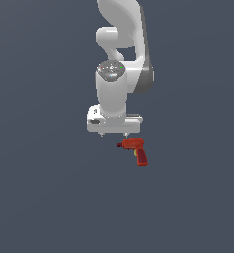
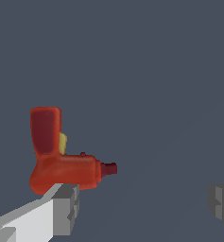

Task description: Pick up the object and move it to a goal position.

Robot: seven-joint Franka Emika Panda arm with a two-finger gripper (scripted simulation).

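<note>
The small red pistol-shaped power drill (image 1: pixel 136 149), with darker red handle, yellow trigger spot and short dark nose, lies flat on the plain grey-blue surface (image 1: pixel 44 197). In the exterior view it sits at about 5 o'clock from the white wrist housing of the white Franka arm (image 1: pixel 113 94), just beside and below the flange edge. Its nose points toward 9 o'clock and its handle toward 5 o'clock.

The two-finger grey gripper (image 2: pixel 144 203) is spread wide. In the wrist view, one grey finger (image 2: pixel 64 205) stands at the drill body, overlapping its lower edge; contact cannot be confirmed. The other finger (image 2: pixel 221 203) is well apart, near the frame edge. Nothing is held.

Judgement: the drill is not between the fingers. The wide spread suits an approach, as it leaves clearance for the body. However, the drill lies outside the near finger, so the gripper centre appears offset from it. The likely requirement is a lateral shift to centre the body in the gap. Closing now would probably miss or push the drill.

No goal marker shows in either view.
</note>
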